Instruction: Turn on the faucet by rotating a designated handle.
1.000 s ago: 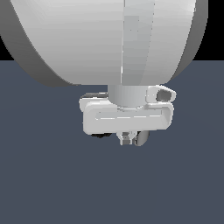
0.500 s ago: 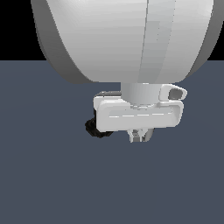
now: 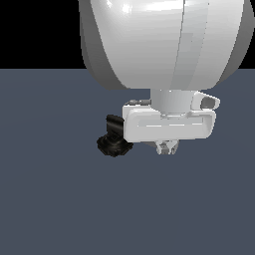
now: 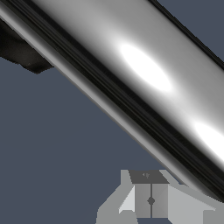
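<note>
We've got the gripper (image 3: pixel 167 148) pressed together, right beside the handle (image 4: pixel 144 83), prob. to push it round w/o grasping.

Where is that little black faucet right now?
In the exterior view, the faucet stands on the grey floor, peeking out at the exterior view's left of the white robot hand, which hides part of it.

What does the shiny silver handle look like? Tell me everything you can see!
In the wrist view the handle is a smooth, mirror-shiny silver bar with bright white glints, crossing the picture on a slant, very close to the camera. One end meets a black piece. The gripper sits beside it; whether they touch is unclear.
</note>
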`<act>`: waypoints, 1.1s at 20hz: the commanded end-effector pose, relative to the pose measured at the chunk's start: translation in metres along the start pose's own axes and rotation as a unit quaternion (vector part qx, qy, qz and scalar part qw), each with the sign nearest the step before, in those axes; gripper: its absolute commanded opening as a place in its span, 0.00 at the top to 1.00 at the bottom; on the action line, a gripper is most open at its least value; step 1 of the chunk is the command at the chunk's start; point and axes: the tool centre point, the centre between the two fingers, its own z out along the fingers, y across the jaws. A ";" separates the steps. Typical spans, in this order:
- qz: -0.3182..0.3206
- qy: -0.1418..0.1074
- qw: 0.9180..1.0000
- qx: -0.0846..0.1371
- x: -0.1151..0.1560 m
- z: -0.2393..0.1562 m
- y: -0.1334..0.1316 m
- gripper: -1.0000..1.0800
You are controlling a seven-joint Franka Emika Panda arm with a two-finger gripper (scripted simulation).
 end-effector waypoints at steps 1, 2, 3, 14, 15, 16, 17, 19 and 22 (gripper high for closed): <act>-0.009 0.003 1.000 -0.001 0.014 0.000 0.001 1.00; -0.009 0.003 1.000 -0.001 0.017 0.000 0.004 1.00; -0.008 0.003 1.000 -0.001 0.020 0.000 0.007 1.00; -0.006 0.004 1.000 -0.001 0.050 0.000 0.035 1.00; -0.006 0.004 1.000 -0.001 0.053 0.000 0.037 1.00; -0.006 0.004 1.000 -0.001 0.056 0.000 0.040 1.00; -0.006 0.004 1.000 -0.001 0.059 0.000 0.043 1.00; -0.005 0.004 1.000 -0.001 0.064 0.000 0.048 1.00; -0.005 0.004 1.000 -0.001 0.072 -0.001 0.055 1.00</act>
